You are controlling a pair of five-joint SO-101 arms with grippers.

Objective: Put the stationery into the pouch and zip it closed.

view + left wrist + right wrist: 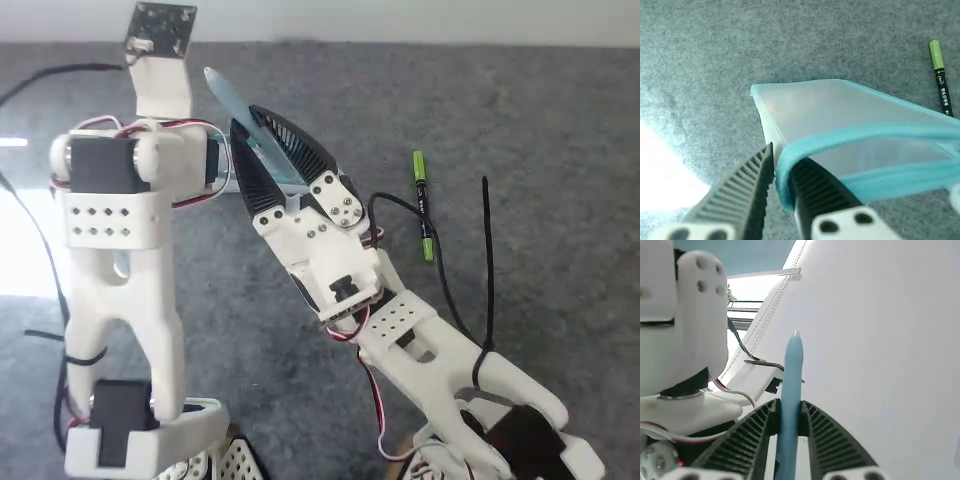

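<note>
Farthest in, your right gripper is clamped on the pen, holding it off the tabletop over the middle; the pen looks light, stiff and smooth, so I'd judge it could slide or swivel between the ribbed pads if the grip slackens, and a hold well along its barrel, as here, looks safest; its long axis runs from the jaws toward the far left corner, free end leading and raised. Right of the middle the marker lies flat, close beside the right arm; it too looks light and rigid, and round enough to roll, so take it across the barrel at mid-length; its long axis runs near to far, with a green end toward the far edge. Your left gripper is pinched on the teal rim of the pouch, which sits just left of the middle, beneath the right gripper; the pouch looks thin, soft and translucent, likely to sag or drag, so the bound rim is the firm place to hold; its long axis seems to run left to right, from the left gripper toward the marker's side, mouth held partly open.
</note>
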